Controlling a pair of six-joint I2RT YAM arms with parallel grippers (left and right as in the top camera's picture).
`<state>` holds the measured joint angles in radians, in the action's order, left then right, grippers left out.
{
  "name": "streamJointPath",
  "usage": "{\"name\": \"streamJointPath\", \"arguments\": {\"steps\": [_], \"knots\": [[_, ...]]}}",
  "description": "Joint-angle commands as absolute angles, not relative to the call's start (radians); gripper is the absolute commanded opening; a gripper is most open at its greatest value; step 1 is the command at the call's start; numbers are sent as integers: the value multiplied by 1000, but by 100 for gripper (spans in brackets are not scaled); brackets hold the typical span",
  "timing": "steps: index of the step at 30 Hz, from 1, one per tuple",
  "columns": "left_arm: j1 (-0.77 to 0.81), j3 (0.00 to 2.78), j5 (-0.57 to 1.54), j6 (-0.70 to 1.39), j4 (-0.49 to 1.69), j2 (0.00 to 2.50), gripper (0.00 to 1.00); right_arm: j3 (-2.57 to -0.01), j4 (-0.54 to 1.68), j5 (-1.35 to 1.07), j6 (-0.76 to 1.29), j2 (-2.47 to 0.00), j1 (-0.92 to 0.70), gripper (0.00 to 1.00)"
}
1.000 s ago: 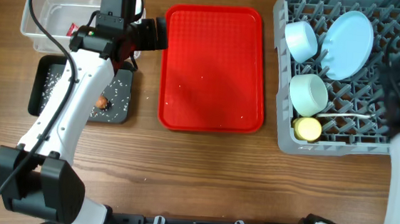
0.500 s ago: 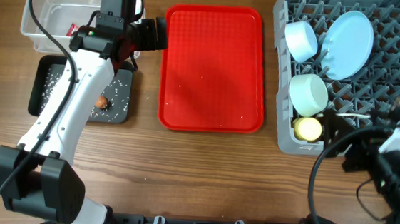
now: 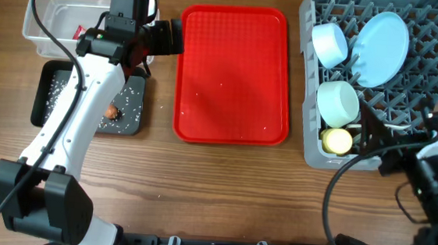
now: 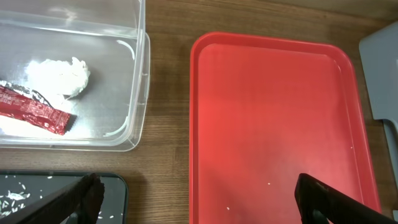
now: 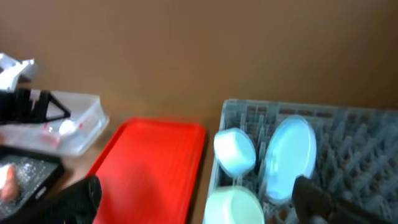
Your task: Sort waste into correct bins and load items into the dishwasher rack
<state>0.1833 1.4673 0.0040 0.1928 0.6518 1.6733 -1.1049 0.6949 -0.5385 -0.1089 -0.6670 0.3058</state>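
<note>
Dishes racked, scraps binned, both arms empty-handed

On the left arm, the left fingers (image 4: 68, 202) are spread wide with nothing between them. They hang over the strip of wooden counter (image 4: 168, 93) between the clear plastic tub (image 4: 140, 68) and the flat red serving tray (image 4: 273, 112). Inside the tub lie the crumpled white tissue ball (image 4: 59, 73) and, just beside it, the red wrapper (image 4: 34, 113). The shallow black tray (image 3: 128, 127) sits on the counter just beside the tub. It holds scattered white rice grains (image 3: 132, 98) and a small orange-brown food piece (image 3: 111, 112); whether that piece is carrot or another scrap cannot be told. A few stray grains dot the red tray.

The grey dishwasher rack (image 3: 436, 46) stands at the right end of the counter, apart from the red tray. In it the pale blue plate (image 3: 383, 49) stands tilted among the pegs, with the pale blue bowl (image 3: 329, 43) just beside it. The mint-green bowl (image 3: 337, 103) sits nearer the front, and the small yellow cup (image 3: 336, 139) occupies the front corner.

The right fingers (image 5: 74, 199) are also wide apart and hold nothing. They are raised at the rack's front edge near the yellow cup, and the wrist view past them is blurred.
</note>
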Motion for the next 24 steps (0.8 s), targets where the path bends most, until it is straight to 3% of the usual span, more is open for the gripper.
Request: {"name": "streamJointPath", "arguments": {"steps": [1, 10, 15, 24], "knots": [[183, 1481, -9, 187, 652, 1665, 100, -883, 487, -557, -94, -563, 245, 100], [183, 1481, -9, 187, 652, 1665, 100, -334, -43, -429, -94, -363, 76, 100], [183, 1481, -9, 187, 652, 1665, 100, -197, -169, -272, -94, -328, -27, 100], [183, 1481, -9, 187, 652, 1665, 100, -83, -170, -59, -106, -179, -111, 100]]}}
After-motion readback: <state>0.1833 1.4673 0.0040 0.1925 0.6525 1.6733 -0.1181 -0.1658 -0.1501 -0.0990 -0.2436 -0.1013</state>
